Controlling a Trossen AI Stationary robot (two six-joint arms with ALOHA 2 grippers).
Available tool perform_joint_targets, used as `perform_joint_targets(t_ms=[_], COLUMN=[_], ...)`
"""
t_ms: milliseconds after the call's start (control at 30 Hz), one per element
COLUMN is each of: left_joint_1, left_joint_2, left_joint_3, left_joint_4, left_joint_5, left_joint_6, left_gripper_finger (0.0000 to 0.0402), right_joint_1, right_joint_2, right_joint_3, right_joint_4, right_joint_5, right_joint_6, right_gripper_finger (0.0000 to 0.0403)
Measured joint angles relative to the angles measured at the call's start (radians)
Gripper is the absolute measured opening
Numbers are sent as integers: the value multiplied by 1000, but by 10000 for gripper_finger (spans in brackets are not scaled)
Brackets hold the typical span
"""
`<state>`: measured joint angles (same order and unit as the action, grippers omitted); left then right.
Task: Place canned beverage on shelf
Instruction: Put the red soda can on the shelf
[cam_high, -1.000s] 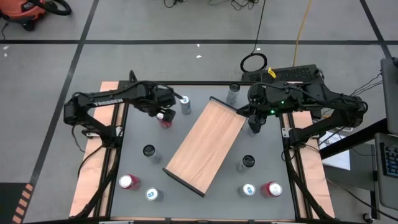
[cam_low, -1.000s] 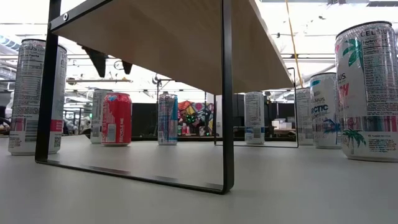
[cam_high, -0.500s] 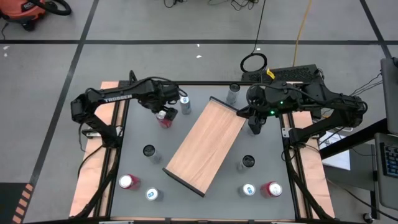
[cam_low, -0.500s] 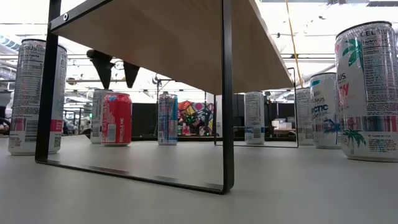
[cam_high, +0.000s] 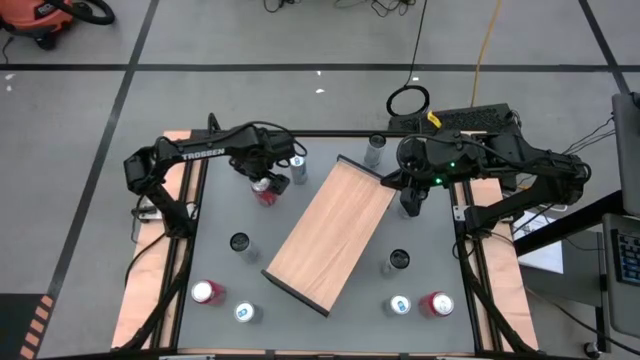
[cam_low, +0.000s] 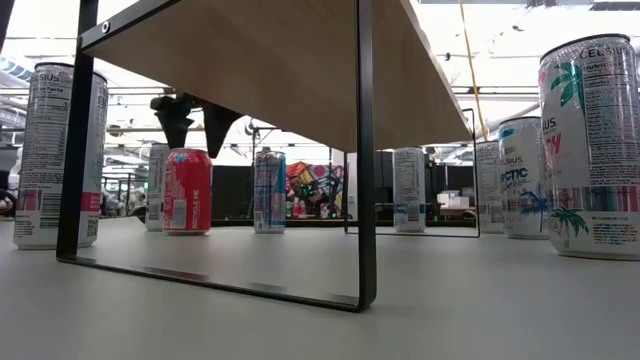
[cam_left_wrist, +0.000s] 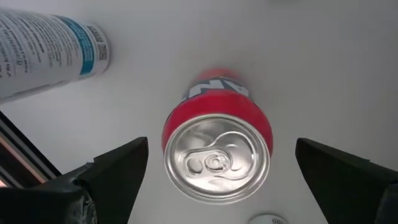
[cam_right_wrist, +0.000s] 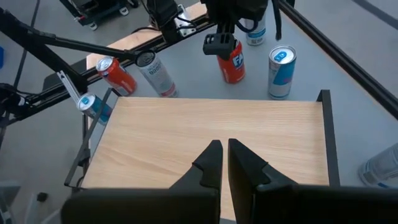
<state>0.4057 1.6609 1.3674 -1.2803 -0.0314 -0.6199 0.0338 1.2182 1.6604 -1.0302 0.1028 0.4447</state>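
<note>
A red can (cam_high: 265, 190) stands upright on the grey table, left of the shelf's far end. It also shows in the left wrist view (cam_left_wrist: 217, 155) and the low view (cam_low: 187, 190). My left gripper (cam_left_wrist: 221, 142) is open just above the can's top, one finger on each side; the low view (cam_low: 197, 120) shows it apart from the can. The shelf (cam_high: 335, 235), a light wooden board, stands slantwise mid-table on black frame legs (cam_low: 365, 150). My right gripper (cam_right_wrist: 224, 155) is shut and empty over the shelf's far right end.
A blue-and-white can (cam_high: 297, 168) stands close to the right of the red can. Several other cans stand around the shelf: one at the far edge (cam_high: 374, 150), two dark-topped (cam_high: 239, 244) (cam_high: 397, 261), and more near the front corners (cam_high: 204, 292) (cam_high: 437, 304).
My left gripper has moved toward the table's right edge and down, ending over the red can with its fingers still open. The can has not moved.
</note>
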Motion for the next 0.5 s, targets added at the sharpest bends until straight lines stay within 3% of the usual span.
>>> perform_joint_targets(t_ms=[500], left_joint_1=[1], left_joint_2=[42], left_joint_3=[0], left_joint_4=[7], left_joint_5=[26], left_joint_6=[-1], left_gripper_finger=[396], right_joint_1=[-31], right_joint_2=[0], right_joint_3=[0], right_joint_4=[0], right_joint_5=[1], right_joint_6=[-38], right_gripper_finger=[0])
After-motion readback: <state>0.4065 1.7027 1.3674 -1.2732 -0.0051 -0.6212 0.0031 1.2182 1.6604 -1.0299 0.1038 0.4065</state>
